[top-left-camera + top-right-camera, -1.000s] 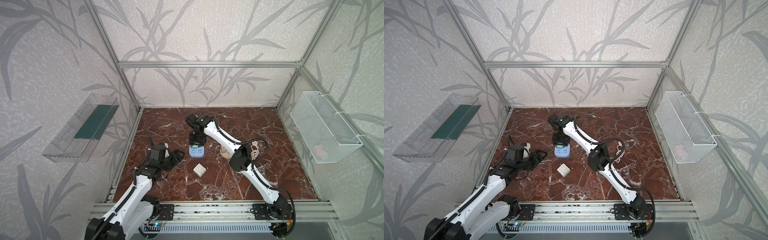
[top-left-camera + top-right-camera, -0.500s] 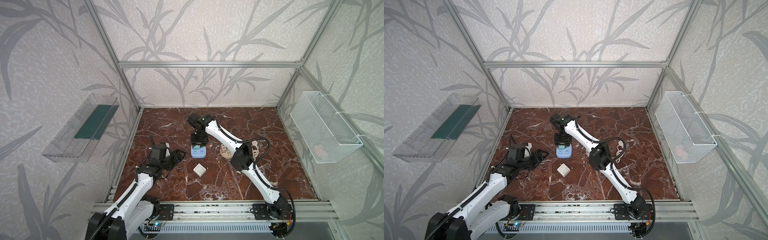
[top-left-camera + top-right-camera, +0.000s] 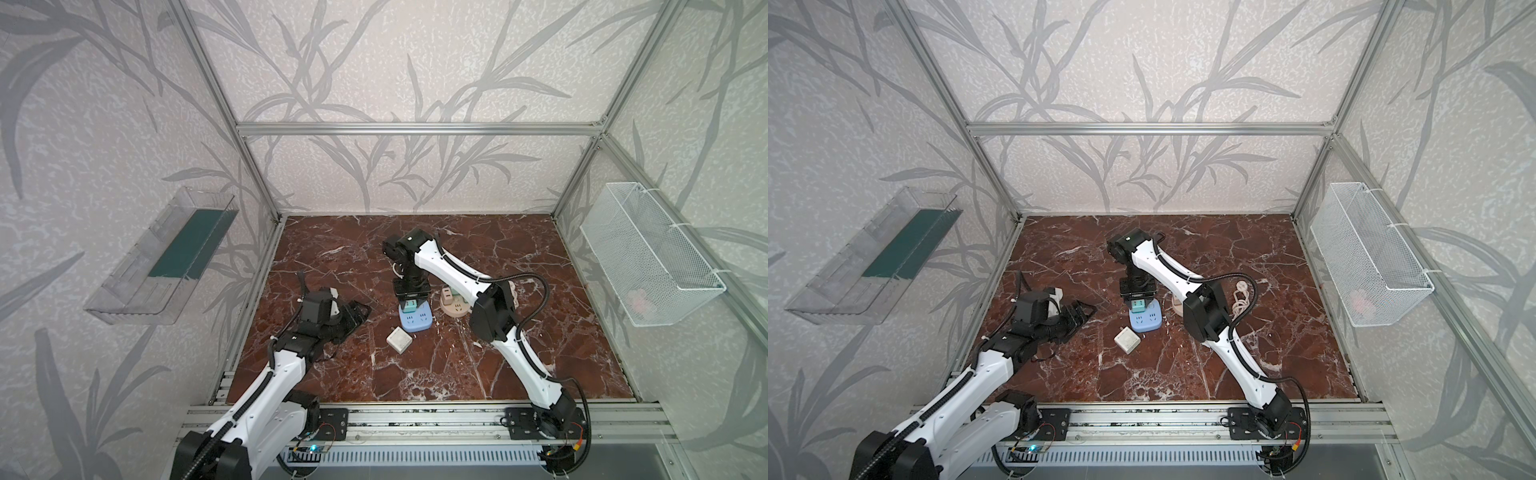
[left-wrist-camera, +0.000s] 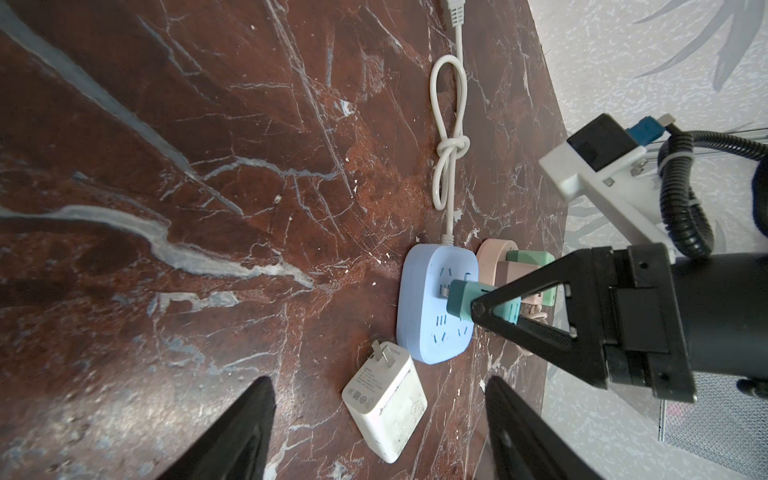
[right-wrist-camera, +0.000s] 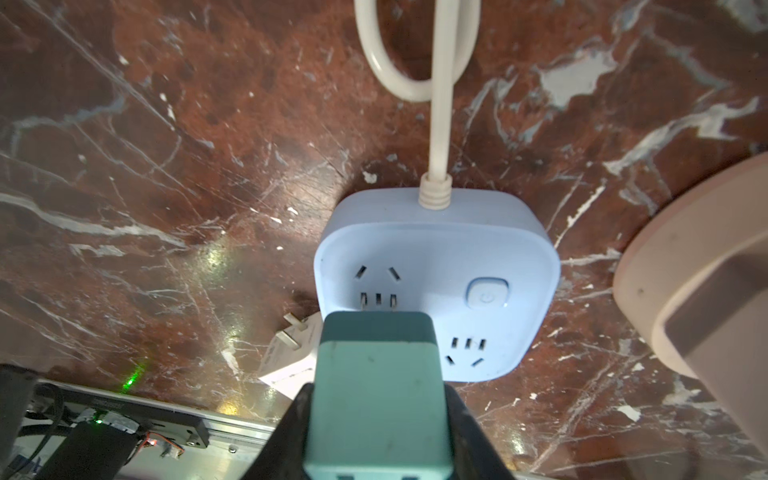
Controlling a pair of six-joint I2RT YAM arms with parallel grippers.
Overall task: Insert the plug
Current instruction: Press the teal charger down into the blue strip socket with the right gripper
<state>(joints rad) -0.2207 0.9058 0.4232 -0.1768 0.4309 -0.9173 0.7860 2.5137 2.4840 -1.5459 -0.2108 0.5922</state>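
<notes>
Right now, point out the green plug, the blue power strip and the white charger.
green plug (image 5: 376,399): right wrist view, middle of its body.
blue power strip (image 5: 432,282): right wrist view, bare middle of its top face.
white charger (image 4: 386,401): left wrist view, middle of its broad side.

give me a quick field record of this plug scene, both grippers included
right gripper: shut on green plug
green plug: prongs meeting an outlet of the blue power strip, metal visible, body not flush
left gripper: open, empty, apart from the strip
white charger: lying loose on the table beside the strip
pink socket: beside the strip, plugs already in it
stage: plug not yet fully inserted
</notes>
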